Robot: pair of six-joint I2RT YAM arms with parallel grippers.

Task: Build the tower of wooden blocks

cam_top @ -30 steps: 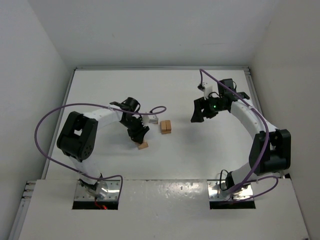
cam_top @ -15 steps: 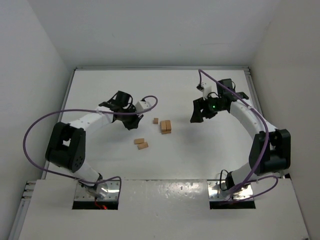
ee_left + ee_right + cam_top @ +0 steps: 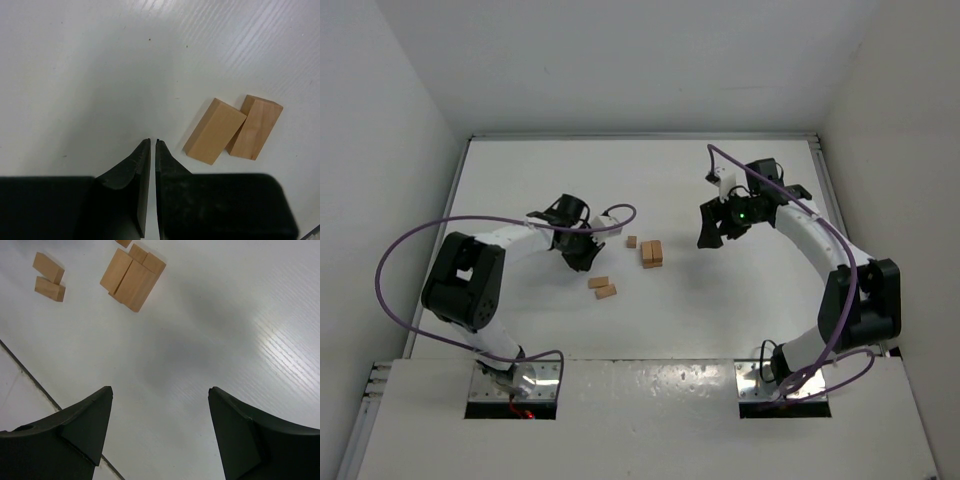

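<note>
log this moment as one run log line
left gripper: shut, empty, near two loose blocks | right gripper: open, empty, clear of tower | tower: low, no gripper on it

The wood blocks (image 3: 215, 131) are orange-tan, the table (image 3: 670, 190) white, the left gripper (image 3: 153, 143) and right gripper (image 3: 160, 391) black.

On the white table (image 3: 740, 300) lie a cluster of wood blocks (image 3: 652, 253), one small cube (image 3: 632, 241), and two touching blocks (image 3: 606, 292).

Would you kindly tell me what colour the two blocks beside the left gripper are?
The two blocks are light orange-tan wood, shown best in the left wrist view.
</note>
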